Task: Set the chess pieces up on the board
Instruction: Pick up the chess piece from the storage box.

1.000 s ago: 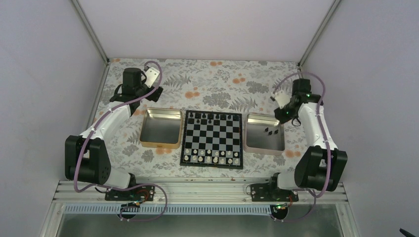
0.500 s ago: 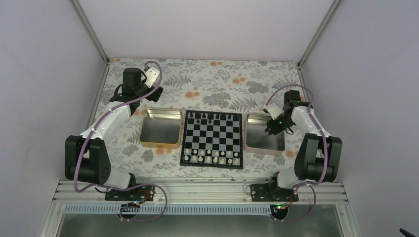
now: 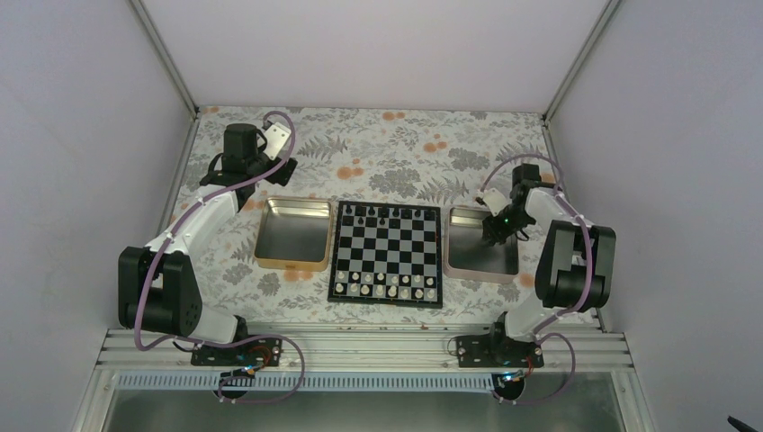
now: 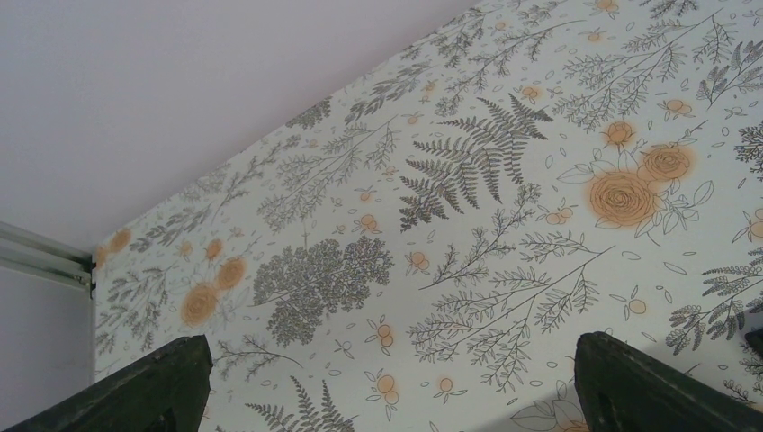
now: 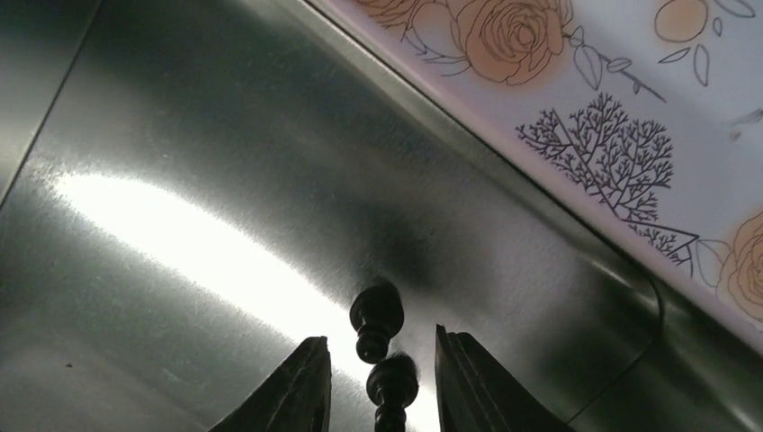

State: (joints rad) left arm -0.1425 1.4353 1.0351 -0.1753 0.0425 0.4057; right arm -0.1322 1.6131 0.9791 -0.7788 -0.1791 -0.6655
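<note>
Looks well past halfway tbh, white pieces set up at the near edge and black ones (image 3: 382, 212) lined up at the far edge of the board (image 3: 387, 255), off to the left of the right gripper (image 5: 380, 355), jaws parted down in the tray (image 3: 468, 263) with one more piece (image 5: 376, 315) sitting between them, not pinched yet.

The tray (image 5: 180, 135) looks brushed, shiny metal; the chess piece (image 5: 392, 385) glossy, perhaps plastic.

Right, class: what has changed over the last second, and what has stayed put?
The right pincer swung inward and dropped into the silver tray, open jaws now flanking a black piece, not gripping it. Left arm, board and gold tray stayed put.
</note>
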